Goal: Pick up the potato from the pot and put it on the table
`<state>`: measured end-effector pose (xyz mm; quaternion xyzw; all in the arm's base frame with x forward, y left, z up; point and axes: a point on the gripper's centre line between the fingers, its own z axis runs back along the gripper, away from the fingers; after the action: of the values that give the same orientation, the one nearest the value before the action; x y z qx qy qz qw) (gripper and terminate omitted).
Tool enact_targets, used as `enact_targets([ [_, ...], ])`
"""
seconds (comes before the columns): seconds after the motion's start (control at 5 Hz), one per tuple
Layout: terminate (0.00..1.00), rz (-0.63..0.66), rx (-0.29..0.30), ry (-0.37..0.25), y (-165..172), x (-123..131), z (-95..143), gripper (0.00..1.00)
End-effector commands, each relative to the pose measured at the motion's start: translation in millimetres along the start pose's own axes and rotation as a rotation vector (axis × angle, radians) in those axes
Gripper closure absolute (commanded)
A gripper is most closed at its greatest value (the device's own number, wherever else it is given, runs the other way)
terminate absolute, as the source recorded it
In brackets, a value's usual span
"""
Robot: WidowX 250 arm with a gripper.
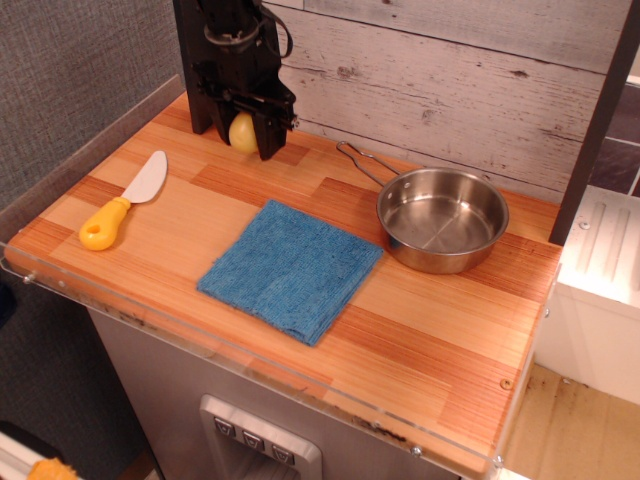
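Observation:
The pale-yellow potato (pixel 242 132) is held between the black fingers of my gripper (pixel 243 138), at the back left of the wooden table (pixel 430 340). The gripper is shut on it and hangs low, just above or at the table surface near the dark post; I cannot tell whether the potato touches the wood. The shiny steel pot (pixel 442 218) with its thin wire handle stands at the back right, with nothing inside it, well to the right of the gripper.
A blue cloth (pixel 292 267) lies in the middle of the table. A white knife with a yellow handle (pixel 124 201) lies at the left. A dark post (pixel 196 70) stands right behind the gripper; a plank wall runs along the back.

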<state>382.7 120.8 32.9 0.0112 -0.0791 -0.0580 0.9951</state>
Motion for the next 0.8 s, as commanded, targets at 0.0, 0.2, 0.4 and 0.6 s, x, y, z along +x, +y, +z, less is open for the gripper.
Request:
enact_targets([
  [0.0,0.0,0.012,0.054,0.006,19,-6,1,1.0],
  [0.2,0.0,0.006,0.066,0.027,21,-10,-5,0.0],
  [0.4,0.0,-0.006,0.066,0.01,20,-8,2,0.0],
  [0.6,0.0,-0.017,0.064,-0.019,18,-10,22,0.0],
])
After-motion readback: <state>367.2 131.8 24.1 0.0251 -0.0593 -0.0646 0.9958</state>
